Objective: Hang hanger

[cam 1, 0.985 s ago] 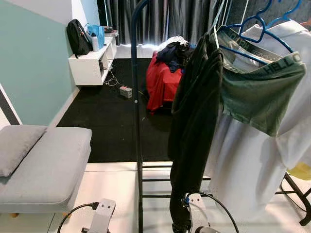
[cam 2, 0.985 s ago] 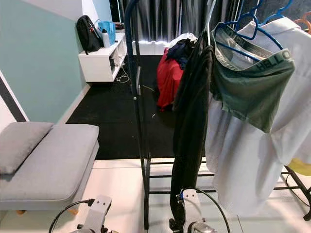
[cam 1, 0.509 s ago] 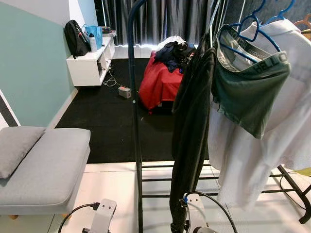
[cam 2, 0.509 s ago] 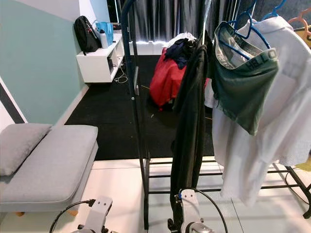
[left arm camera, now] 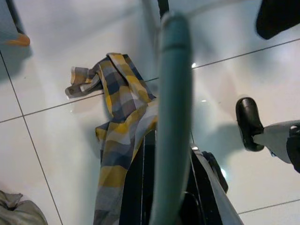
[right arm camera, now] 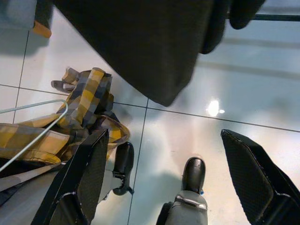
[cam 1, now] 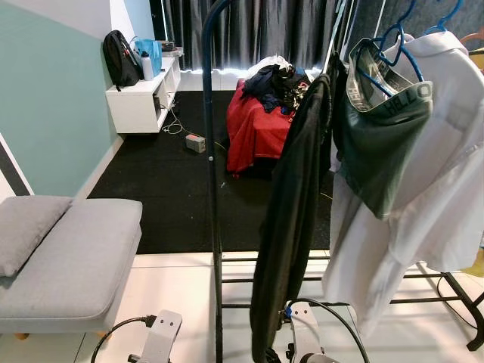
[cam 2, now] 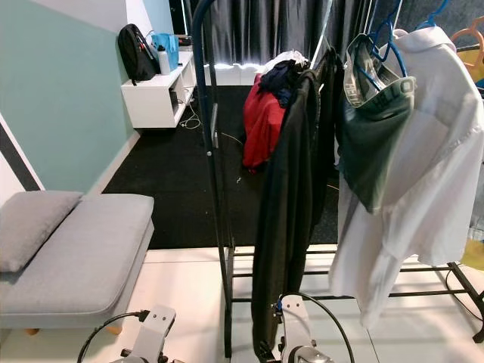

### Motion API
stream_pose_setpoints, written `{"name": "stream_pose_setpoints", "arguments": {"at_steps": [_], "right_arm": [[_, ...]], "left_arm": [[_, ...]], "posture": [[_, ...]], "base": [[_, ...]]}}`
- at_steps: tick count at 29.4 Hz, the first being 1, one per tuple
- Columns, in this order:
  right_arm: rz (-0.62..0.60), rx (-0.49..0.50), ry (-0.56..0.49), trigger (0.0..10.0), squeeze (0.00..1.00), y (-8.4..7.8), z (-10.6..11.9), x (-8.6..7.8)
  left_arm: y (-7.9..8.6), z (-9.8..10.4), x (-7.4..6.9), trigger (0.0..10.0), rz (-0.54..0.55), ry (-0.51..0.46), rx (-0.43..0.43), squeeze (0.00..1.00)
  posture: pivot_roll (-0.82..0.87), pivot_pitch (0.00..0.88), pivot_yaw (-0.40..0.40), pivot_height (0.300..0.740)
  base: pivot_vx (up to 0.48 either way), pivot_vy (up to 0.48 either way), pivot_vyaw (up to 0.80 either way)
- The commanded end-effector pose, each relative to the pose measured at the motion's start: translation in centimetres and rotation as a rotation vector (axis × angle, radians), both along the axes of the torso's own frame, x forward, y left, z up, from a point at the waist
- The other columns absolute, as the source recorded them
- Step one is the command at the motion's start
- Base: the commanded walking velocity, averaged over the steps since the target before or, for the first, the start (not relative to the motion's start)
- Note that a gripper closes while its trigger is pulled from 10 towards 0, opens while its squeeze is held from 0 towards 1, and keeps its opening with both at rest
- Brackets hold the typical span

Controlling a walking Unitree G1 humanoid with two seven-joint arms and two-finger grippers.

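Dark metal clothes rack (cam 1: 212,189) stands ahead; on it hang a long black garment (cam 1: 291,219), a white shirt (cam 1: 423,204) and green shorts (cam 1: 382,151) on a blue plastic hanger (cam 1: 393,34); left gripper (left arm camera: 173,197) is clamped on a teal plastic hanger (left arm camera: 172,117) that carries a yellow-grey checked shirt (left arm camera: 117,140), held low over the white tiled floor (left arm camera: 56,154); right gripper (right arm camera: 173,178) hangs with fingers wide apart, holding nothing, just below the black garment's hem; grey upholstered bench (cam 1: 68,257) sits to the robot's left.
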State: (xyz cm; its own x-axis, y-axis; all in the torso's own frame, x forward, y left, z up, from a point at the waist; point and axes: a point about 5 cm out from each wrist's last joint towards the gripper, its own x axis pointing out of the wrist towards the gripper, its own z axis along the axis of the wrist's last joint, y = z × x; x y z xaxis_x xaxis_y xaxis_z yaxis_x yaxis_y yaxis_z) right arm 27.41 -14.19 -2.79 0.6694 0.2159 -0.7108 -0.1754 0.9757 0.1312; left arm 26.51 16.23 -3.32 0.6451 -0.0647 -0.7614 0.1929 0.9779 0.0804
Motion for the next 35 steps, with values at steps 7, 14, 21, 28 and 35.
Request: {"name": "stream_pose_setpoints", "arguments": {"at_steps": [7, 14, 21, 28, 35], "right_arm": [[0.034, -0.015, 0.033, 10.0, 0.0, -0.07, -0.76, -0.96], [0.028, -0.034, 0.019, 10.0, 0.0, -0.32, -0.51, -0.64], [0.028, -0.036, 0.021, 10.0, 0.0, -0.01, -0.58, -0.73], [0.022, -0.029, 0.02, 10.0, 0.0, 0.02, -0.49, -0.63], [0.036, -0.017, 0.019, 10.0, 0.0, 0.48, -0.29, -0.36]], "left_arm": [[0.01, -0.67, -0.94, 10.0, -0.024, 0.026, 0.035, 0.0], [-0.17, -0.64, -0.84, 10.0, -0.028, 0.036, 0.02, 0.0], [0.26, -0.64, -0.92, 10.0, 0.002, 0.043, 0.001, 0.0], [0.26, -0.52, -0.77, 10.0, -0.009, 0.042, 0.0, 0.0], [0.53, -0.34, -0.51, 10.0, 0.003, 0.038, 0.002, 0.0]], "posture": [[0.08, 0.122, 0.015, 0.74], [0.06, 0.117, 0.021, 0.74], [0.06, 0.12, 0.018, 0.74], [0.07, 0.139, 0.01, 0.74], [0.07, 0.135, 0.009, 0.74]], "base": [[0.0, 0.0, 0.0], [0.0, 0.0, 0.0], [0.0, 0.0, 0.0], [0.0, 0.0, 0.0], [0.0, 0.0, 0.0]]}}
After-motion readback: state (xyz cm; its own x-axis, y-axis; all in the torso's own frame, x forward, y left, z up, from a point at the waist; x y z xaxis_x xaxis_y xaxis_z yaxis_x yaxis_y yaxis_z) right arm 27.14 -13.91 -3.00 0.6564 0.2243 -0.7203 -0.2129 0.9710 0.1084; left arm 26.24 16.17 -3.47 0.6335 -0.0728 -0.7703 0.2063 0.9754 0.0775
